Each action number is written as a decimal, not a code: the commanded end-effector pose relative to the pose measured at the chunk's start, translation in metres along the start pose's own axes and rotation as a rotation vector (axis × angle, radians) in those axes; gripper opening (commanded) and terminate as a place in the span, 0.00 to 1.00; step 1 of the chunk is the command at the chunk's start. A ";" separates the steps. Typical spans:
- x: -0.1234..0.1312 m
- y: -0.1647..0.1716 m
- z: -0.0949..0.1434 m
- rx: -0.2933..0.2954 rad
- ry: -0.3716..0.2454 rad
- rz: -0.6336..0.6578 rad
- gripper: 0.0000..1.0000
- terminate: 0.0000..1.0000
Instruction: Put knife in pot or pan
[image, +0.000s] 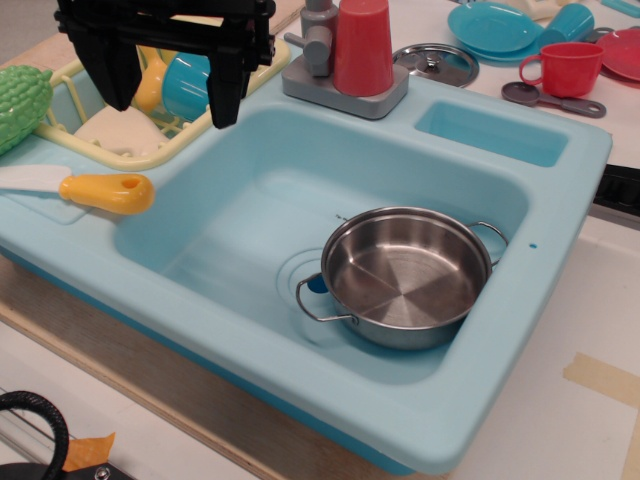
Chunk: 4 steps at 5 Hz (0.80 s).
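Observation:
The knife (80, 188) lies flat on the left rim of the light blue toy sink (520, 300), white blade pointing left, yellow-orange handle with a hole pointing right. The shiny steel pot (405, 275) with two wire loop handles stands upright and empty in the sink basin, right of centre. My black gripper (168, 85) hangs open and empty at the top left, above the dish rack, up and to the right of the knife's handle and apart from it.
A pale yellow dish rack (120, 140) holds a blue cup (185, 85) and a yellow ladle (150, 80). A green bumpy vegetable (20, 105) lies at far left. A grey faucet base (345, 95) carries a red cup (362, 45). A metal lid (435, 63), grey spoon (550, 98), red mug (565, 68) and blue plate (495, 28) sit behind.

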<state>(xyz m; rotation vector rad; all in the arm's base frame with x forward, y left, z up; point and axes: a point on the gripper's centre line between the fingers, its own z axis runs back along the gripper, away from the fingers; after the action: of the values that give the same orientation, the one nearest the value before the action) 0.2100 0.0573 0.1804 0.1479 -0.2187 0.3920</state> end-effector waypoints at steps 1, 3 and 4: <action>0.000 0.000 0.000 0.000 0.000 0.000 1.00 0.00; 0.004 0.023 -0.005 -0.108 0.059 -0.446 1.00 0.00; 0.003 0.036 -0.010 -0.164 0.107 -0.636 1.00 0.00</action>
<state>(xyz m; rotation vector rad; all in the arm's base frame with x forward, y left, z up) 0.1967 0.0932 0.1648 0.0084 -0.0543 -0.2946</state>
